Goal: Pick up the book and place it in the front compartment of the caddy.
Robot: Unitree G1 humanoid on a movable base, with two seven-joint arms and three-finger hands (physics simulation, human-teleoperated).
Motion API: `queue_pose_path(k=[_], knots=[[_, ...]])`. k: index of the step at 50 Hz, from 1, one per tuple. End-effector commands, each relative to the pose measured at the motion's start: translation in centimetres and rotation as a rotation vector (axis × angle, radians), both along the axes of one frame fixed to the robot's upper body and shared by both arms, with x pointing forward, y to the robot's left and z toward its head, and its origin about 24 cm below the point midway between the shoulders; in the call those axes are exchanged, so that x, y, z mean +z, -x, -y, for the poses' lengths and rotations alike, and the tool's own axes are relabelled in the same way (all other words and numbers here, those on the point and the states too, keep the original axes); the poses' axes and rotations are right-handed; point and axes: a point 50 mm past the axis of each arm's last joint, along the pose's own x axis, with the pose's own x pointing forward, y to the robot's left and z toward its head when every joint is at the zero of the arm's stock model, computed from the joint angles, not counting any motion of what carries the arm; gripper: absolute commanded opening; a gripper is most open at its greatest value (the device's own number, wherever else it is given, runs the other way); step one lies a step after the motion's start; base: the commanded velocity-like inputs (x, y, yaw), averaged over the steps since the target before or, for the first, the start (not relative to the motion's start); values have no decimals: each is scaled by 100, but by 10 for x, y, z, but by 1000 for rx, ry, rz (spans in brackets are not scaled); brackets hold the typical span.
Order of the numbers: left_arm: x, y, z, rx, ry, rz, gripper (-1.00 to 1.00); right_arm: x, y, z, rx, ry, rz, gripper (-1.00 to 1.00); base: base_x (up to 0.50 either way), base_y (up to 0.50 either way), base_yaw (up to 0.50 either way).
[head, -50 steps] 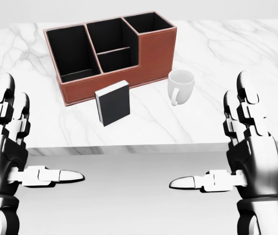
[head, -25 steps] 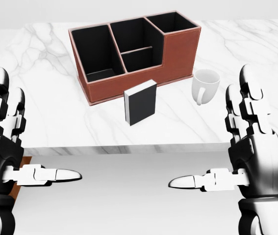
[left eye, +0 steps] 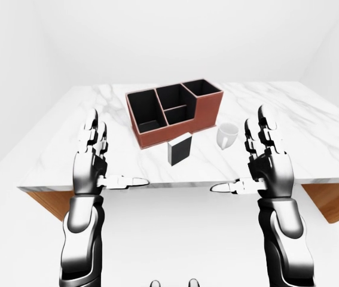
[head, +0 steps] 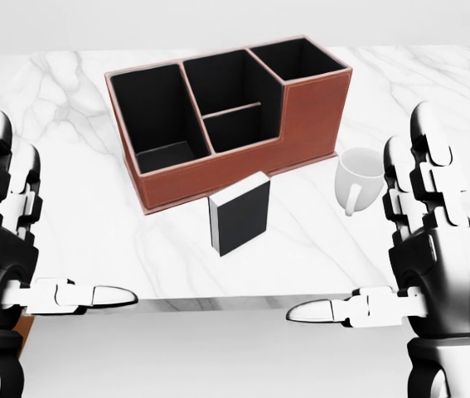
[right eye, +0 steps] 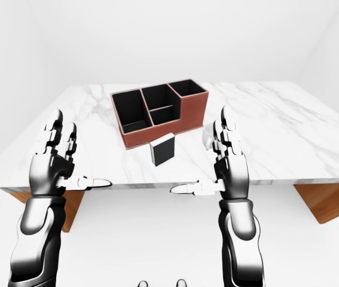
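Book (head: 239,214) stood upright on marble table (head: 77,215), near table's lower edge in head view, just below caddy (head: 230,116), not touching it; long axis vertical, dark cover facing camera; mug (head: 359,180) stood to its right. Left hand (head: 7,240) and right hand (head: 433,249) were both spread wide, fingers up, thumbs pointing inward, holding nothing; both hung short of table edge. Book lay between hands, up-view from both; right hand judged slightly nearer, so likelier to reach.
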Motion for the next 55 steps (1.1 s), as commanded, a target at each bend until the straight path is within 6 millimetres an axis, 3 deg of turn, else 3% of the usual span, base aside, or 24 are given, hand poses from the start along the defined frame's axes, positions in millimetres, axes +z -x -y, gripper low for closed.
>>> queue_pose_path(k=[1,31,55], knots=[[3,1,0,-1,1,15,100,1,1,0,3,-1,6,100,50,0,0],[5,1,-1,0,3,24,100,3,1,1,-6,3,15,100,50,0,0],[4,1,0,-3,2,19,100,1,1,1,-4,3,6,100,1,7,0]])
